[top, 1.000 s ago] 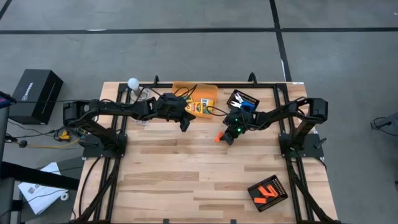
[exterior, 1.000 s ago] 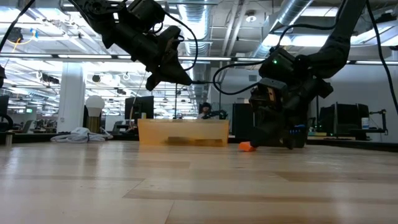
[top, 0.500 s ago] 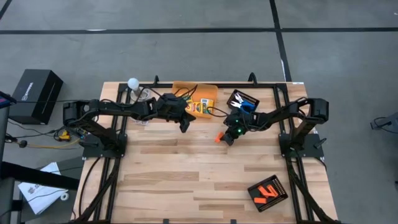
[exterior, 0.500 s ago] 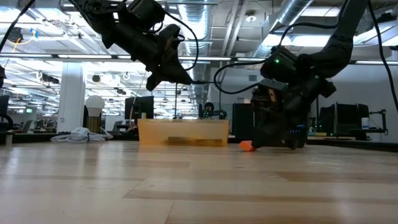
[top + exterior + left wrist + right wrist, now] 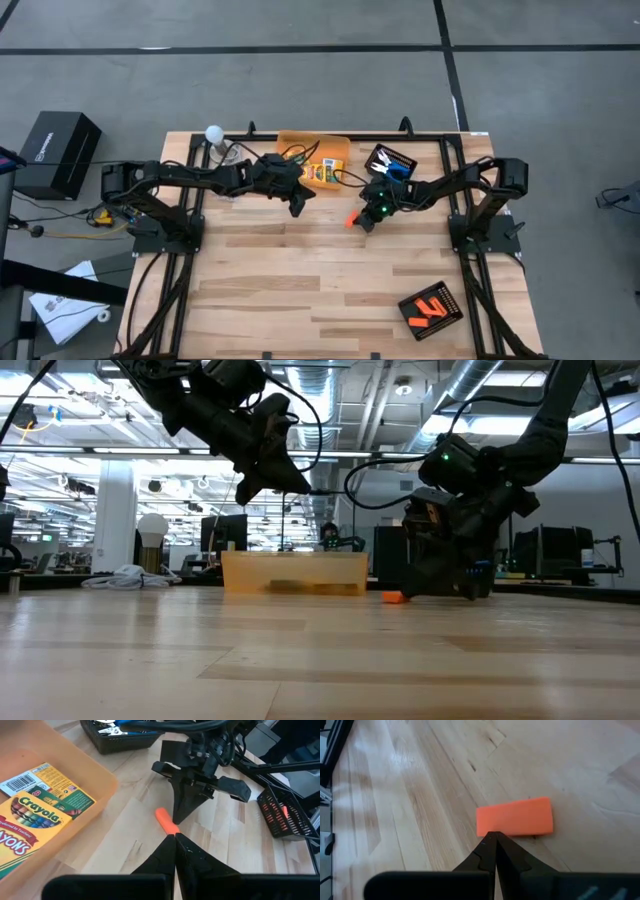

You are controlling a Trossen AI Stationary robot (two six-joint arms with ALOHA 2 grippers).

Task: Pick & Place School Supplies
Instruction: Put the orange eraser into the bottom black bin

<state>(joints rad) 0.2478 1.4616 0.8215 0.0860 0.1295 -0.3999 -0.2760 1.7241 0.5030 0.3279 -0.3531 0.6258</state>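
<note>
**Right wrist view: shut tips poised at a loose orange piece**

Right wrist view puts the right gripper [image 5: 492, 836] directly over the orange piece [image 5: 515, 816], fingers pressed together, so you will likely need to part them before any pick. The piece is a smooth, blunt-cornered block lying flat on the pale wood table [image 5: 300, 270]. Your left gripper [image 5: 175, 837] hangs above, also pinched closed and empty. Glossy cardboard crayon boxes [image 5: 30, 817] already lie flat in the translucent orange bin [image 5: 102, 782].

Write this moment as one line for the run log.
right gripper: shut, tips at orange piece on table | left gripper: shut, raised beside orange bin | crayon box: in bin
</note>
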